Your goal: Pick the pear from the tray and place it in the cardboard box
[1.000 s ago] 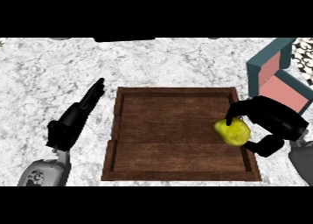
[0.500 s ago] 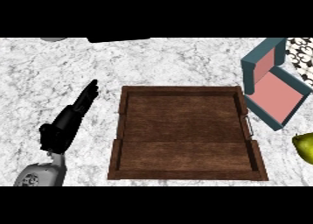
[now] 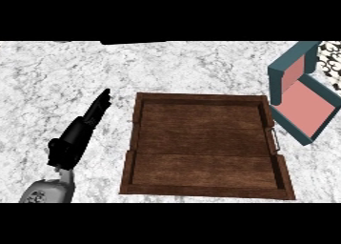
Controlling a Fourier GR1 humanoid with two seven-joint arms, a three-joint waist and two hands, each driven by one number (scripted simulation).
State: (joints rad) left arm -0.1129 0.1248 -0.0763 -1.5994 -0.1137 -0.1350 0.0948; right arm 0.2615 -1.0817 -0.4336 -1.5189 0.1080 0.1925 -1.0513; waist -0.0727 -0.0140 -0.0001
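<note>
My left hand is stretched out flat, fingers straight and close together, holding nothing. It rises from my grey forearm at the lower left, and the fingertips point up and to the right. It lies over the marbled white counter, just left of the dark wooden tray and apart from its rim. Past the tray's right edge stands the box, teal outside, pink inside, tilted and open. My right hand is out of view. The pear shows nowhere here, so I cannot tell where it is.
</note>
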